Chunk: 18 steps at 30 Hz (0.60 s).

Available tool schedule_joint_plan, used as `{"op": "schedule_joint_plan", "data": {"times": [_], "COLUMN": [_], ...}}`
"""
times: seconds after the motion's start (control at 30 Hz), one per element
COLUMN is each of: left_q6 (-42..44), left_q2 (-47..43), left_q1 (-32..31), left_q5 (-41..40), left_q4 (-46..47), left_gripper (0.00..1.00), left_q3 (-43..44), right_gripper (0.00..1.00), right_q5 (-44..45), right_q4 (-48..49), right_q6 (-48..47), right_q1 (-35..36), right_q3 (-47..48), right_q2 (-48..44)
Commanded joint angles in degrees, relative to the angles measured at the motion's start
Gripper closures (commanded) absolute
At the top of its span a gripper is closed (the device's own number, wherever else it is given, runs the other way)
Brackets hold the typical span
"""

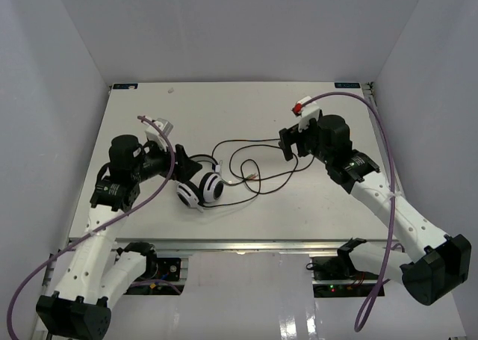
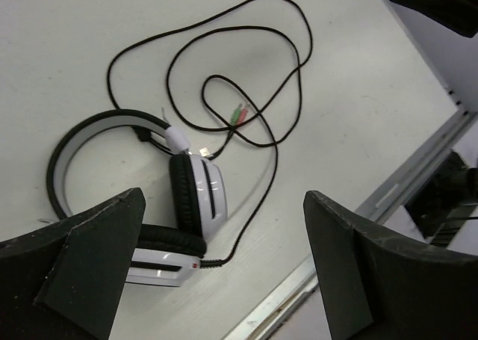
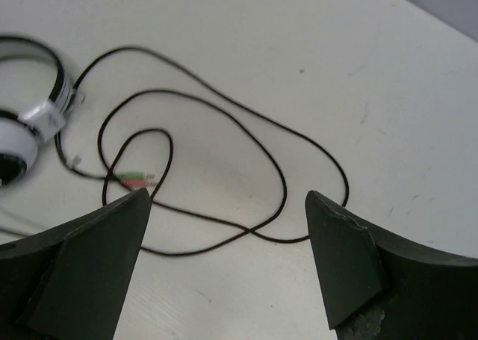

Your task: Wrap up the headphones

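Note:
The headphones [image 1: 200,185] lie on the white table left of centre, white with black earcups. Their thin dark cable [image 1: 258,157] sprawls in loose loops to the right, and the small plug [image 1: 251,177] lies inside the loops. My left gripper [image 1: 181,166] is open and empty, hovering well above and left of the earcups. In the left wrist view it [image 2: 224,196] frames an earcup [image 2: 200,199], the headband [image 2: 97,127] and the plug [image 2: 239,114]. My right gripper [image 1: 290,142] is open and empty above the loops' right end. In the right wrist view it [image 3: 225,196] hangs over the crossing cable [image 3: 278,172], with the plug [image 3: 133,178] at left.
The table's metal front rail [image 1: 239,244] runs along the near edge and shows in the left wrist view [image 2: 418,168]. White walls close in the table on the left, back and right. Thick purple arm cables [image 1: 381,131] arc beside each arm.

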Motion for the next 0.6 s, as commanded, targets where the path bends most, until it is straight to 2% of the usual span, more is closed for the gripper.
{"op": "schedule_joint_plan", "data": {"times": [0.0,0.03,0.07,0.3,0.43,0.57], "left_q6": [17.77,20.41,23.12,42.01,49.80,54.93], "left_q2": [3.35,5.48,7.44,20.81,29.81,38.50], "left_q1": [0.09,0.09,0.09,0.09,0.09,-0.29], "left_q5": [-5.24,-5.67,-5.50,-5.80,-0.80,-1.91], "left_q4": [-4.59,-4.64,-4.64,-6.88,-7.70,-6.94], "left_gripper": [0.02,0.02,0.02,0.02,0.02,0.04], "left_q3": [4.50,4.98,5.33,7.70,11.64,14.70], "right_gripper": [0.10,0.10,0.10,0.00,0.00,0.00], "right_q5": [-23.80,-29.64,-34.96,-64.92,-69.83,-72.46], "right_q4": [-6.76,-10.58,-11.37,-9.80,-8.95,-9.24], "right_q6": [-16.39,-23.49,-25.35,-32.30,-33.05,-33.31], "right_q1": [-4.52,-6.40,-7.79,-19.03,-24.52,-25.19], "right_q3": [-2.82,-2.80,-3.49,-12.26,-14.24,-14.65], "right_q2": [-4.86,-5.52,-5.99,-8.81,-7.73,-6.83]}}
